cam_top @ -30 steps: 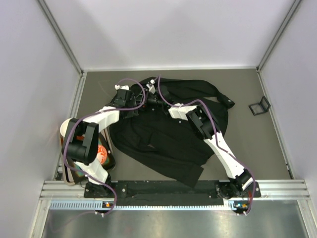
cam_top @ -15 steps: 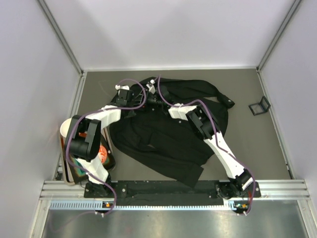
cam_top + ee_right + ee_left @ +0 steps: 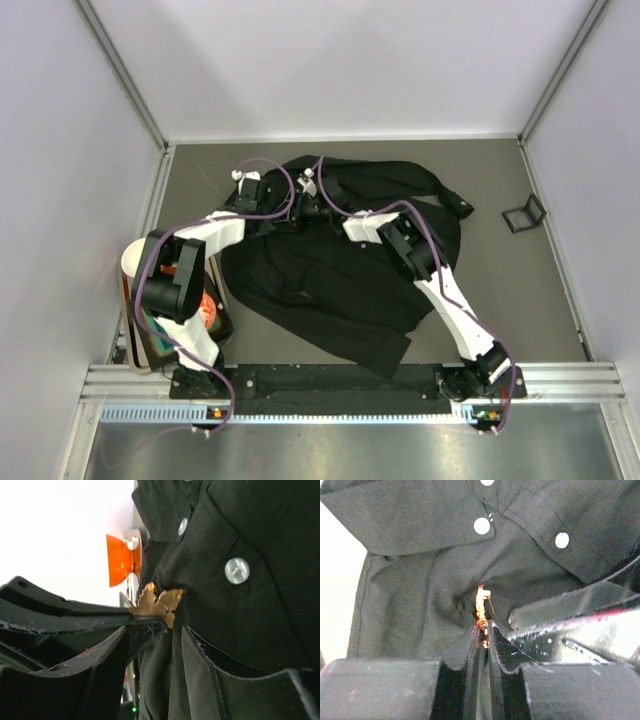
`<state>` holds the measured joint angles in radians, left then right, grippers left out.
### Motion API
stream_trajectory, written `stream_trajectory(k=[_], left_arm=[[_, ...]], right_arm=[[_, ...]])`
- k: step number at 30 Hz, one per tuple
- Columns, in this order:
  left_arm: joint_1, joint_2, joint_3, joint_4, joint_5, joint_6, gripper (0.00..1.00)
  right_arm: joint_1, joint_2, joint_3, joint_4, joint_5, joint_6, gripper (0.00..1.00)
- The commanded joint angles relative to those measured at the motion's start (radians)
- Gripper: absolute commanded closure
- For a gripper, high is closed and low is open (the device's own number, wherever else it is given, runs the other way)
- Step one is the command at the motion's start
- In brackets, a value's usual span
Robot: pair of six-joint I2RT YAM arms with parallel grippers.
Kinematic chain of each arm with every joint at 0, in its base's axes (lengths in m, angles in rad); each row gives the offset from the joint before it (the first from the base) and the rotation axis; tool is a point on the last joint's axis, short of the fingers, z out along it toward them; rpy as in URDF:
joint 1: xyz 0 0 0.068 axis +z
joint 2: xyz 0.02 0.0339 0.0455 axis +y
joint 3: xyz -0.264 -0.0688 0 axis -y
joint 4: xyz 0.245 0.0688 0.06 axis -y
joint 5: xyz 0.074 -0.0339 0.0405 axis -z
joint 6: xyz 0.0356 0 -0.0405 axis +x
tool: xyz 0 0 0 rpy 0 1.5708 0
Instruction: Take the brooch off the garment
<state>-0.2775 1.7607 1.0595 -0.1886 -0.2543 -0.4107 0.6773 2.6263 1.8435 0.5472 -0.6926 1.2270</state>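
The garment [image 3: 330,270] is a black button-up shirt spread over the table, and both arms reach to its collar end. The brooch [image 3: 480,608] shows edge-on as a thin red-orange sliver pinned in the cloth. Seen flat, the brooch [image 3: 157,603] is a small tan-orange maple leaf. My left gripper [image 3: 483,628] is shut on the brooch's lower edge. My right gripper [image 3: 172,642] is open over the garment [image 3: 260,540] just below the leaf. From above, the left gripper [image 3: 281,207] and right gripper [image 3: 306,208] almost meet, and the brooch is hidden.
A dark container [image 3: 150,320] with an orange-and-white disc [image 3: 207,312] stands beside the left arm's base. A small black frame-shaped object [image 3: 523,214] lies at the far right. Pale shirt buttons [image 3: 481,525] sit above the brooch. White walls enclose the table.
My left gripper has closed from wide open down onto the brooch. Both arms stay nearly in place at the collar.
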Motion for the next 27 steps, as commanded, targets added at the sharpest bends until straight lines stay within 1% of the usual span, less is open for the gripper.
stream_trajectory(k=[1,8,13,14,15,16,17,20,22,27], left_arm=[[-0.003,-0.049,0.004,0.107,0.020,-0.014,0.87],[0.000,-0.043,-0.010,0.132,0.055,-0.016,0.88],[0.012,-0.032,-0.013,0.129,0.090,-0.042,0.87],[0.014,-0.032,-0.013,0.123,0.092,-0.046,0.87],[0.017,-0.030,-0.012,0.111,0.090,-0.059,0.83],[0.024,-0.029,-0.013,0.101,0.089,-0.069,0.82],[0.029,-0.030,-0.015,0.097,0.092,-0.079,0.82],[0.049,-0.030,-0.027,0.092,0.115,-0.121,0.74],[0.060,-0.030,-0.038,0.100,0.122,-0.135,0.68],[0.084,-0.041,-0.056,0.112,0.153,-0.175,0.68]], right_arm=[[0.021,-0.107,-0.007,-0.042,-0.068,-0.093,0.53],[0.024,-0.114,-0.030,-0.052,-0.050,-0.118,0.55],[0.022,-0.134,-0.032,-0.124,-0.016,-0.184,0.58],[0.024,-0.132,-0.032,-0.127,-0.013,-0.188,0.60],[0.024,-0.124,-0.030,-0.127,-0.012,-0.185,0.60],[0.024,-0.120,-0.026,-0.124,-0.012,-0.184,0.61],[0.022,-0.114,-0.014,-0.121,-0.015,-0.182,0.63],[0.022,-0.097,0.016,-0.138,-0.018,-0.196,0.67],[0.024,-0.094,0.026,-0.147,-0.016,-0.205,0.68],[0.031,-0.077,0.054,-0.162,-0.021,-0.216,0.68]])
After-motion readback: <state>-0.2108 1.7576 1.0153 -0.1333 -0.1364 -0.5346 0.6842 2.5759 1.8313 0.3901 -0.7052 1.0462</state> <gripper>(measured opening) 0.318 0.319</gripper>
